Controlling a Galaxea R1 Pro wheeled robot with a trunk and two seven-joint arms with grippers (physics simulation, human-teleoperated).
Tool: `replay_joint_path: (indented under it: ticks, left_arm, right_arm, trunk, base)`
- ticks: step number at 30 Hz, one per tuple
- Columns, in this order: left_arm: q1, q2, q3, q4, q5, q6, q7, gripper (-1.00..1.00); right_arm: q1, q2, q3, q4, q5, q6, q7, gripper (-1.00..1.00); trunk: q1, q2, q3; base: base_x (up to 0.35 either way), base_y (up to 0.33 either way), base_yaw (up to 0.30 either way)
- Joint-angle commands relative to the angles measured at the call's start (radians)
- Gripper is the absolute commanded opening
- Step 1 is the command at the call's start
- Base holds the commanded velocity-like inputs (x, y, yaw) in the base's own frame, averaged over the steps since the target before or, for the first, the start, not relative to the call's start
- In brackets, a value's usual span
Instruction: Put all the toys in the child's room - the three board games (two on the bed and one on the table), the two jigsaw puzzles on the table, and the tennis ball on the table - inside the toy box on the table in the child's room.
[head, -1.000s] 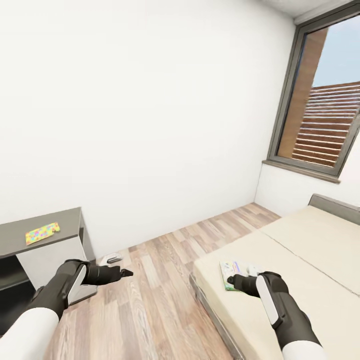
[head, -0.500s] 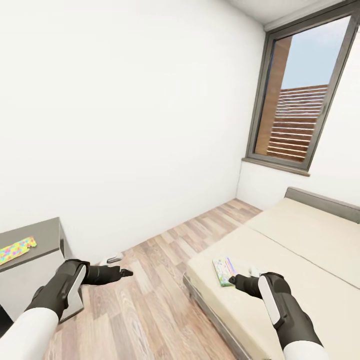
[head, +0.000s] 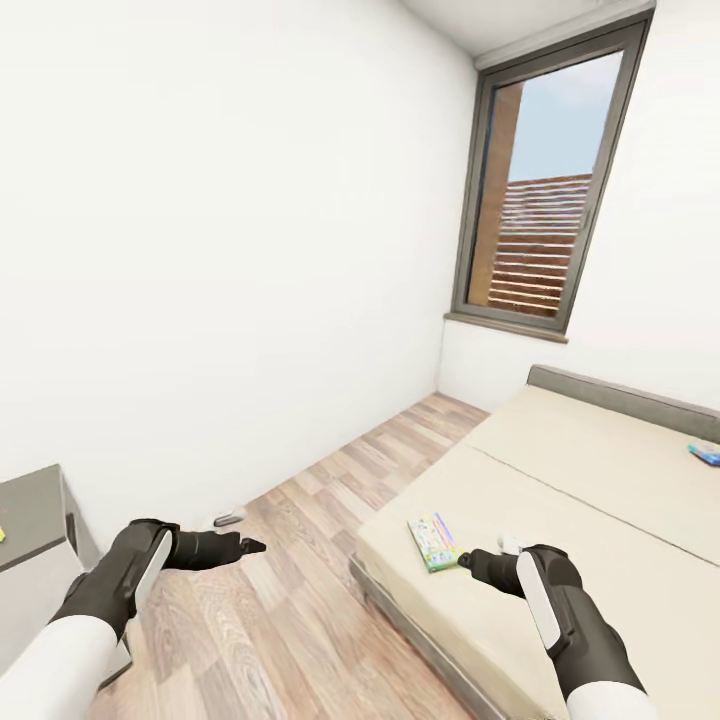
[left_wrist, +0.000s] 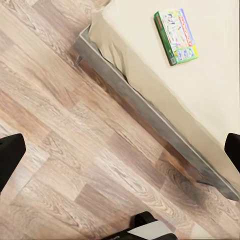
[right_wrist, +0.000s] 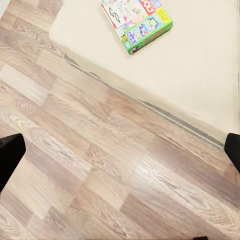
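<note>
Head view: the bed (head: 600, 480) is lying against the window wall, with the window (head: 545, 190) above its headboard end. A green-edged board game (head: 434, 541) is lying flat on the mattress near the foot corner, close to the edge facing the wood floor (head: 300, 600). A second, bluish board game (head: 706, 453) is sitting on the bed far from the first, toward the headboard, partly cut by the frame edge. The left gripper (head: 245, 546) is hanging over the floor, well apart from the bed; I cannot tell its finger spacing here. The right gripper (head: 466, 560) is hovering over the floor short of the bed, with the green board game farther ahead, holding nothing; finger state unclear from this angle. A grey table (head: 35, 505) corner is showing across the floor from the bed. A small white-and-grey part of my left arm is showing against the floor by the wall, between table and bed.

Left wrist view: fingertips (left_wrist: 10, 157) are standing wide apart at the two sides, empty. The board game (left_wrist: 176, 36) is resting on the bed (left_wrist: 215, 85), back from its grey frame edge.

Right wrist view: fingertips (right_wrist: 9, 155) are spread wide, gripping nothing. The board game (right_wrist: 137, 20) is lying on the bed (right_wrist: 200, 65) near its corner, above floor planks
</note>
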Motion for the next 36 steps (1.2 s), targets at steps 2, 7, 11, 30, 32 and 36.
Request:
replay_joint_path:
  ticks: [2,7,11,30,32,36]
  left_arm:
    - [0.000,0.000,0.002,-0.001,0.000,0.007,-0.003,1.00]
    - [0.000,0.000,0.003,-0.001,0.000,0.007,-0.003,1.00]
    - [0.000,0.001,0.003,-0.001,0.000,0.007,-0.004,1.00]
    - [0.000,0.002,0.004,-0.001,0.000,0.006,-0.004,1.00]
    - [0.000,0.002,0.004,-0.001,-0.001,0.006,-0.004,1.00]
    - [0.000,0.002,0.004,-0.001,-0.001,0.005,-0.004,1.00]
  right_arm:
    - [-0.001,0.001,-0.002,-0.001,-0.010,0.004,-0.008,1.00]
    - [-0.001,-0.001,-0.002,0.000,-0.010,0.004,-0.008,1.00]
    - [-0.001,-0.003,-0.002,0.000,-0.010,0.004,-0.008,1.00]
    - [-0.001,-0.003,-0.002,0.001,-0.010,0.004,-0.008,1.00]
    - [-0.001,-0.003,-0.002,0.001,-0.010,0.004,-0.008,1.00]
    - [-0.001,-0.003,-0.002,0.001,-0.010,0.004,-0.008,1.00]
  trunk:
    - [0.001,-0.002,-0.002]
    - [0.001,-0.002,-0.002]
    - [0.001,-0.002,-0.002]
    - [0.001,-0.002,-0.002]
    - [0.001,-0.002,-0.002]
    - [0.001,-0.002,-0.002]
  base:
    - [0.122,0.115,-0.281]
    - [0.125,0.102,-0.281]
    - [0.128,0.094,-0.281]
    - [0.129,0.111,-0.281]
    - [0.131,0.168,-0.281]
    - [0.132,0.177,-0.281]
